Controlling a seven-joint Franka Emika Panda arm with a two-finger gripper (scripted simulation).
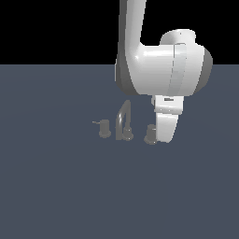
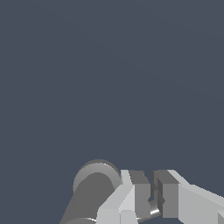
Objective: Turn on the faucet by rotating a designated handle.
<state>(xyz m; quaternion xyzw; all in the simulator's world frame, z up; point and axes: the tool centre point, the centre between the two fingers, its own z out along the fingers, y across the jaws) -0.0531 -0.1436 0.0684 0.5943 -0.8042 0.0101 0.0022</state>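
1. On the dark grey floor [image 1: 56, 186] I see the faucet [image 1: 124, 122] as three small dull metal pieces in a row: a tall arched spout in the middle with a stubby valve to either side.
2. My target, the handle [image 1: 150, 134], is the valve at the exterior view's right end of that row, just beside the spout's base and partly hidden behind the arm's white hand.
3. The other valve [image 1: 104, 127] stands at the exterior view's left, apart from the spout, with a thin lever pointing further left.
4. My gripper [image 2: 152, 199] sits low at the handle; in the wrist view the grey cylinder [image 2: 94, 186] lies right alongside one finger [image 2: 131, 192].
5. The two fingers are drawn nearly together with only a narrow gap, and a thin pale curved piece shows in that gap. I cannot tell whether they are actually pinching it.
6. From the exterior view the fingertips are out of sight behind the hand.
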